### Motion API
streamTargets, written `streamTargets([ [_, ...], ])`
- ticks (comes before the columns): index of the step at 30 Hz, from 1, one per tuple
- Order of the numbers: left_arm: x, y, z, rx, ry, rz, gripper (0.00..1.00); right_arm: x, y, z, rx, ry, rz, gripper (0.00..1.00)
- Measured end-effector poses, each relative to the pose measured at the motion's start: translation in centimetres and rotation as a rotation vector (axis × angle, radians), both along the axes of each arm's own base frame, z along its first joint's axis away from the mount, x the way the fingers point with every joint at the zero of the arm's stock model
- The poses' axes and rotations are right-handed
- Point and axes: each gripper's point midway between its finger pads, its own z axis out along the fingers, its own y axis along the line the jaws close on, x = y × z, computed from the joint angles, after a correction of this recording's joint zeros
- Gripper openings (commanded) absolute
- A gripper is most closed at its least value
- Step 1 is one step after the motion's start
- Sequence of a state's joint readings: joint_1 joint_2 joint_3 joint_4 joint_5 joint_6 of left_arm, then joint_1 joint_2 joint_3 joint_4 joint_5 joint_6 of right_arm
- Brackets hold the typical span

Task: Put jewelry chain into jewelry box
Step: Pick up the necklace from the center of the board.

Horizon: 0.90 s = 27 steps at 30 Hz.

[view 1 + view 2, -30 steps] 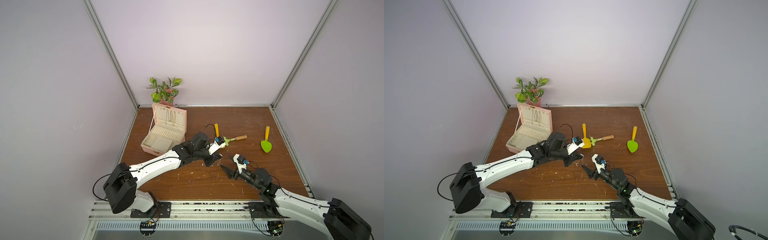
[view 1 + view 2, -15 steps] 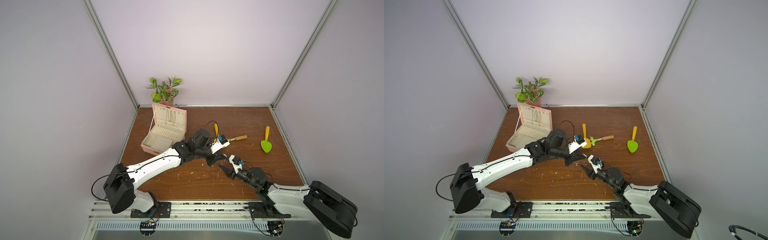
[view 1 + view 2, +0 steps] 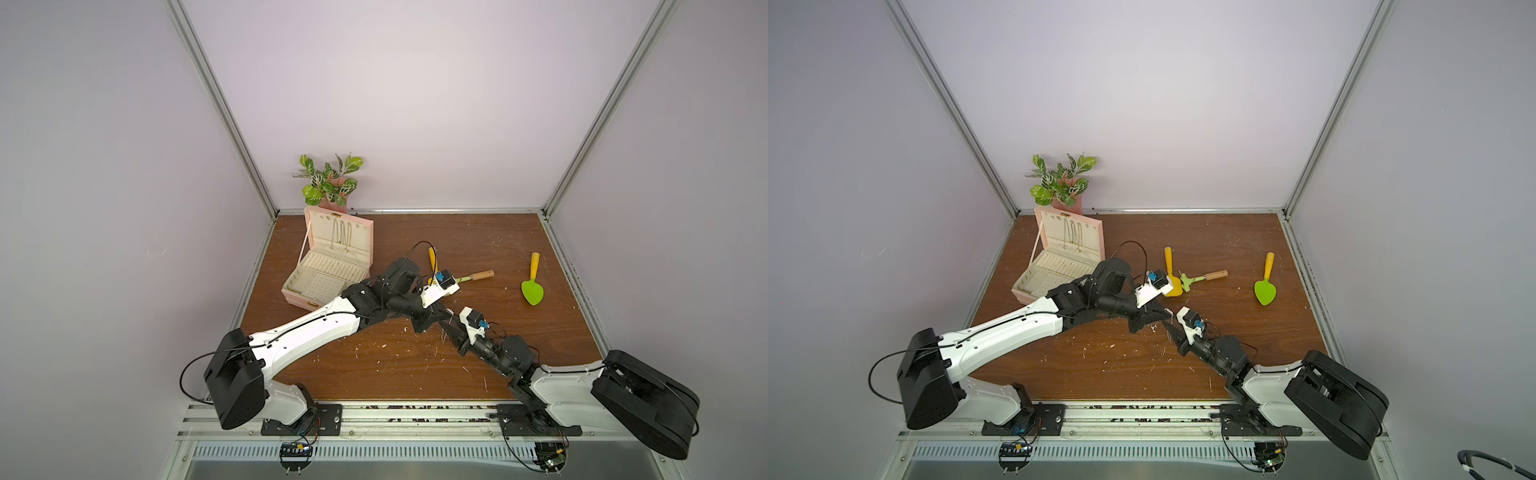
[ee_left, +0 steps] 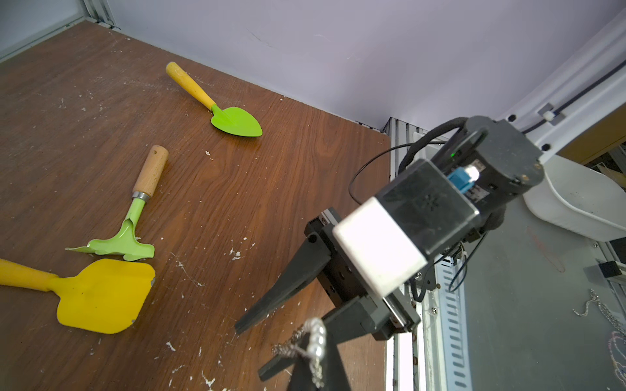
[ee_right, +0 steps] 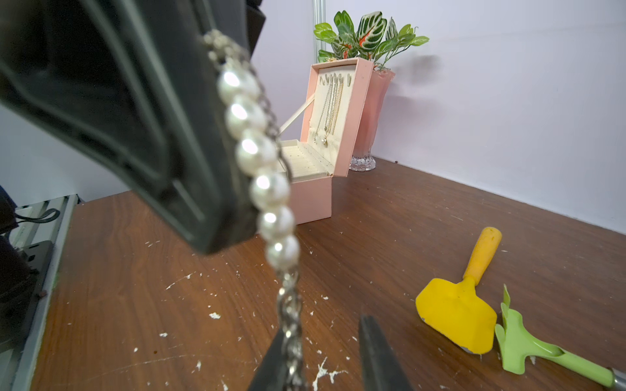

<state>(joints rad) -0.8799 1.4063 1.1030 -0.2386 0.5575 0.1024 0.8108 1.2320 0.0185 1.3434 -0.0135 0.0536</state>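
Checking the grippers first: the left gripper point(image 3: 1166, 312) is clamped tight on the jewelry chain point(image 5: 267, 189). It pinches the chain near the top, so a run of pearly beads and then silvery links dangles down from it. The right gripper point(image 5: 321, 328) sits just below with its jaws partly apart. The loose lower end of the chain hangs between them, against one finger point(image 5: 266, 372) with a clear gap to the other, so nothing's pinched there.

Both tips meet over the middle of the worktop point(image 3: 415, 374), a bit nearer the front edge than the back. The jewelry box point(image 3: 328, 270) is well apart from all that. It sits open by the left edge toward the back left corner, lid upright, with thin gold chains point(image 3: 341, 235) hanging inside. A potted plant point(image 3: 330, 183) stands just behind it.

Mid-worktop there's a yellow spade point(image 5: 457, 318) with a green rake point(image 5: 528, 348) just beside it, and a green trowel point(image 3: 532, 286) lies nearer the right edge. There's a small sticker point(image 4: 476, 193) on the right arm's wrist, too tiny to read.
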Motion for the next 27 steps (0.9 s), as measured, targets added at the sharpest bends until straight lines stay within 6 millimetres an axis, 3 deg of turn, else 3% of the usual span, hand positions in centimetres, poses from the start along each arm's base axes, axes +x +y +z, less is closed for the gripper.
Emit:
streamTargets([
  [9, -0.3, 0.3, 1.0, -0.033, -0.005, 0.009, 0.01, 0.2, 0.0, 1.7, 0.037, -0.020, -0.010, 0.01],
  [19, -1.4, 2.6, -1.7, -0.024, 0.030, 0.074, 0.02, 1.3, -1.9, 3.5, 0.011, -0.055, -0.133, 0.00],
  [27, -0.6, 2.5, -4.8, -0.047, 0.069, 0.145, 0.10, 2.1, -1.5, 5.4, -0.108, -0.102, -0.152, 0.00],
])
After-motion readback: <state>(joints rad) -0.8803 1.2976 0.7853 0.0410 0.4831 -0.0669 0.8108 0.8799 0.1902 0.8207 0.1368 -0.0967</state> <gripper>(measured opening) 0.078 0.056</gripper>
